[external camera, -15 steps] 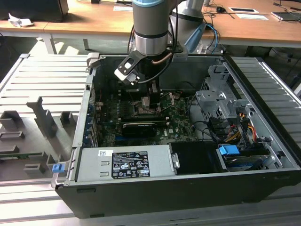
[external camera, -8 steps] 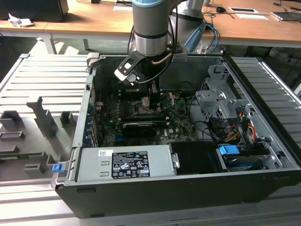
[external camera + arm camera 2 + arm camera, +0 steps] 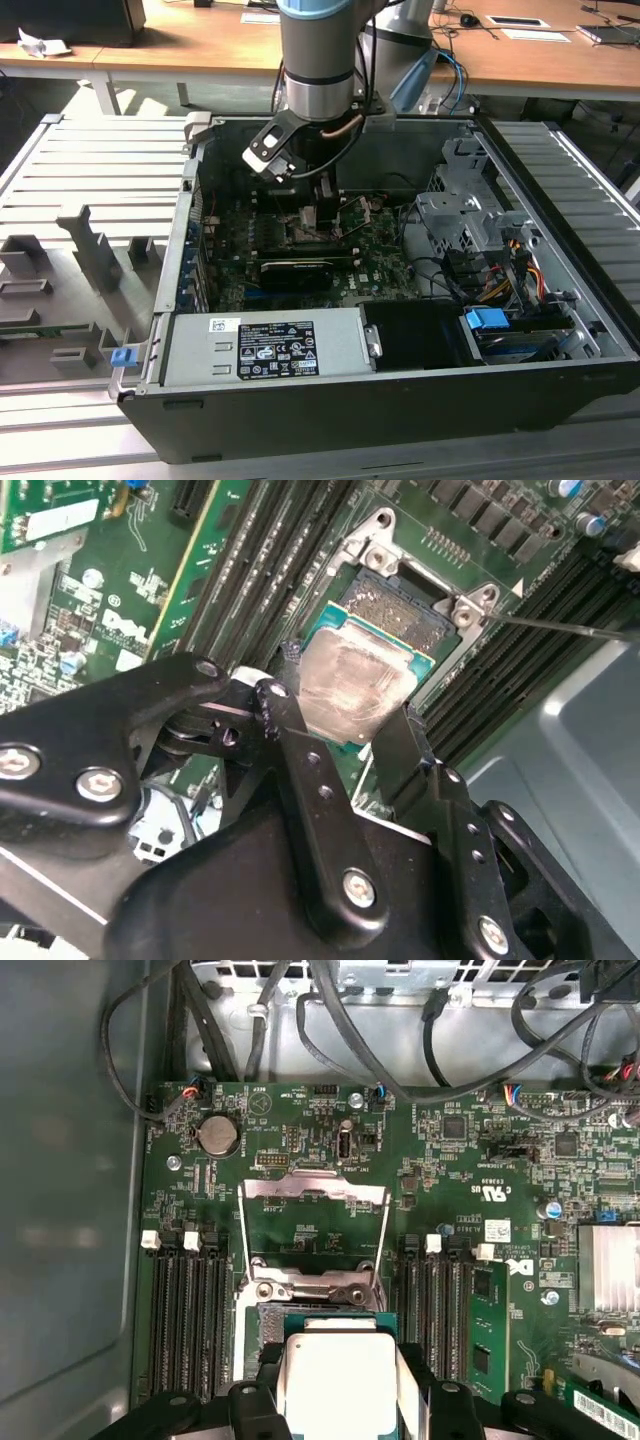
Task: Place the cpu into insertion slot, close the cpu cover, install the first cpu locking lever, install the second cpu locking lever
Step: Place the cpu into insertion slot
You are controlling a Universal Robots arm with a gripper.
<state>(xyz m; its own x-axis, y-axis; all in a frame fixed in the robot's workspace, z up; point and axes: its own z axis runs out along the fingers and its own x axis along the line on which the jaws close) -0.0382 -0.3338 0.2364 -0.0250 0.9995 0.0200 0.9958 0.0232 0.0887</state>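
Closest to the lens in the second wrist view sat the gripper (image 3: pixel 348 722), its black fingers (image 3: pixel 300 765) clamped on two opposite edges of the cpu (image 3: pixel 355 675), silvery face toward the camera. Just beyond the chip lay the insertion slot (image 3: pixel 405 615), its dark contact field bare inside the metal rim. The chip's far edge overlapped the slot's near side, and whether they touched could not be told. The first wrist view showed the cpu cover (image 3: pixel 315 1191) swung back off the slot, with black memory slots (image 3: pixel 185 1320) flanking the socket. At the upper middle of the exterior view the arm (image 3: pixel 320 70) reached down into the open computer case (image 3: pixel 400 425), over the green motherboard (image 3: pixel 385 262) at the frame's centre.

The step in hand looked to be seating the chip. Doing it well would mean squaring its edges to the rim, checking its orientation against the small white triangle (image 3: pixel 517 586) printed by one socket corner, and levelling it, since it seemed slightly canted. It should go straight down with no sideways slide, because the contacts probably bend easily. The fingers should part only a little, and only once the chip lay flat, as the rim left scant room beside them.
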